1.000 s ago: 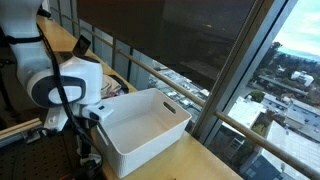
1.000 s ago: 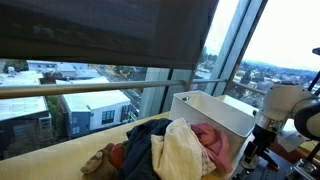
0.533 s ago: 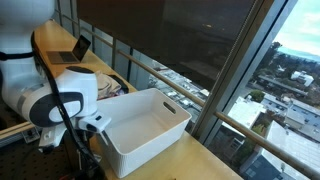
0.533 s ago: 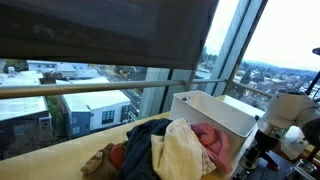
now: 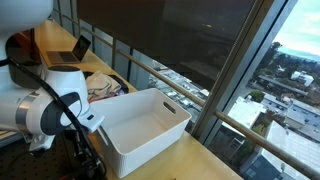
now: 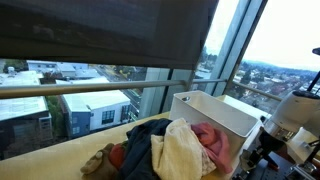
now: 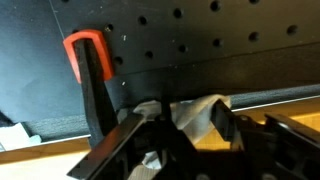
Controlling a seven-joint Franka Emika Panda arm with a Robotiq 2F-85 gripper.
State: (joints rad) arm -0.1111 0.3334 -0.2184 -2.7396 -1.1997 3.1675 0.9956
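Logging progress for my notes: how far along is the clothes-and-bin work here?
Done: nothing that shows; the white bin looks empty. In hand: the wrist view shows a pale crumpled piece at the gripper; whether the jaws clamp it is unclear. Left: the clothes pile lies heaped beside the bin.
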